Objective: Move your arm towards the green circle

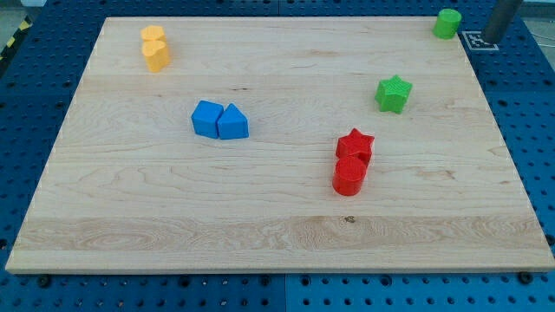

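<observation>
The green circle (pixel 447 23), a short cylinder, stands at the top right corner of the wooden board (pixel 260 217). My tip (pixel 492 39) is just off the board's top right edge, a short way to the right of the green circle and not touching it. The rod runs up out of the view's top. A green star (pixel 394 94) lies below and left of the green circle.
A red star (pixel 355 144) touches a red circle (pixel 349 176) right of centre. Two blue blocks (pixel 207 118) (pixel 231 123) touch left of centre. Two yellow blocks (pixel 153 36) (pixel 157 55) touch at the top left. A white marker tag (pixel 479 40) lies by my tip.
</observation>
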